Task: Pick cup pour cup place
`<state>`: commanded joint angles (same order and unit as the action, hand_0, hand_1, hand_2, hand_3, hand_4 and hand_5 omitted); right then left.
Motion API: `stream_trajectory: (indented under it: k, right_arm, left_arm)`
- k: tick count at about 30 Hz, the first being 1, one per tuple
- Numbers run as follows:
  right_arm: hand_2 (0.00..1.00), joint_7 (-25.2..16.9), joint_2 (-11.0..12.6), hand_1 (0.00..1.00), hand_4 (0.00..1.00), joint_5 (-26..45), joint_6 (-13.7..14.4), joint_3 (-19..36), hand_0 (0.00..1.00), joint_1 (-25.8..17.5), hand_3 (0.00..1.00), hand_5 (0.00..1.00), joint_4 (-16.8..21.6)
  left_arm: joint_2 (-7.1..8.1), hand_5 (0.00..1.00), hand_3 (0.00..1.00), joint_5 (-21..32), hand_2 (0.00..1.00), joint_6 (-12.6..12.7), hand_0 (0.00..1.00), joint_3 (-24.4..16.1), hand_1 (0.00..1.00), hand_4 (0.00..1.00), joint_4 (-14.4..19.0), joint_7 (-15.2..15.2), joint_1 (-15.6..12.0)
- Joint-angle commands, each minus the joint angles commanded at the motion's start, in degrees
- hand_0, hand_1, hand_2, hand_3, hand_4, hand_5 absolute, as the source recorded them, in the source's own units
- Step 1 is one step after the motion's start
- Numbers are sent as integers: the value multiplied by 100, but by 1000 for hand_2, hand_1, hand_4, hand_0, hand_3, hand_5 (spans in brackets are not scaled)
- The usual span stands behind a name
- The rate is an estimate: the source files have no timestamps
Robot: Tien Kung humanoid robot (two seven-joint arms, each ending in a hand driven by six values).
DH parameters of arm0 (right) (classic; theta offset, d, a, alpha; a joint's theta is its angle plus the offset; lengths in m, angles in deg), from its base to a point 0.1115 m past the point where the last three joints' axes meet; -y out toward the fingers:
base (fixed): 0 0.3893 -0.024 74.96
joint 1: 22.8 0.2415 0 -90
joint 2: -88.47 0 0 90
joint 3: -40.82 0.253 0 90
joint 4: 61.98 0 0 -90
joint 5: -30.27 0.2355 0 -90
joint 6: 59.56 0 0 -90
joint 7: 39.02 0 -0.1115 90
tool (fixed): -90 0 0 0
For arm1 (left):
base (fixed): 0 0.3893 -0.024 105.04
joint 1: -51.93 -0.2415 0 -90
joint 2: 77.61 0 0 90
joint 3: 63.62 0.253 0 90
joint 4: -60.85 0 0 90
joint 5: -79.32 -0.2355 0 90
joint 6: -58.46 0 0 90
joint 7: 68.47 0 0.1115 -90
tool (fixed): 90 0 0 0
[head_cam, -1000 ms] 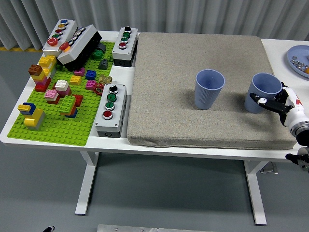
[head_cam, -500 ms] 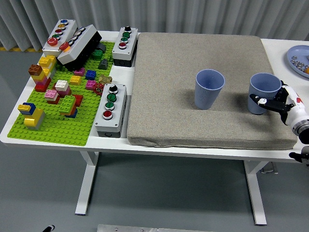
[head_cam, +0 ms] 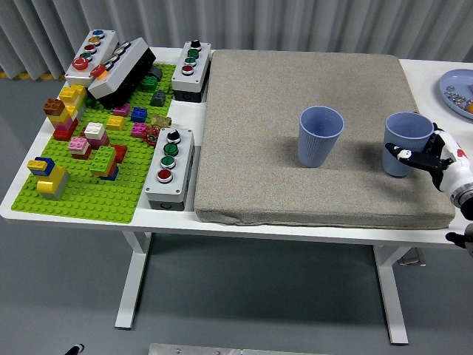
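Observation:
Two blue-grey cups stand on the grey mat (head_cam: 251, 148). The left cup (head_cam: 321, 137) is upright near the mat's middle, with nothing touching it. The right cup (head_cam: 407, 132) stands upright near the mat's right edge. My right hand (head_cam: 423, 157) comes in from the right edge, its black-and-white fingers (head_cam: 403, 154) wrapped around that cup's lower front. What the cups hold cannot be seen. My left arm is out of view.
A green brick baseplate (head_cam: 89, 196) with several coloured bricks fills the table's left side. Button boxes (head_cam: 170, 166) (head_cam: 191, 70) (head_cam: 92, 53) sit beside and behind it. A blue plate (head_cam: 452, 83) with small items lies at the far right.
The right cup has gone from tilted toward the right to upright and shifted slightly right, with my right hand still around it. The left cup has not moved.

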<state>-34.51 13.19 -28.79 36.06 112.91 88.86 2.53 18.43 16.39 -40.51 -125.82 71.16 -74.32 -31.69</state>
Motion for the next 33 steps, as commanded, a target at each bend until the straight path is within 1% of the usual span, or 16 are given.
stream_trajectory:
  k: [9,33]
  right_arm:
    - [998,106,-10,931,805,-158,-83,141,944,-123,979,253,68]
    - [998,314,104,937,811,-301,-235,417,954,-512,998,261,447]
  left_arm:
    - [-3,998,776,6,858,-2,826,5,787,599,0,-2,-2]
    - [1,998,776,-4,858,-7,827,-9,787,599,0,-4,-21]
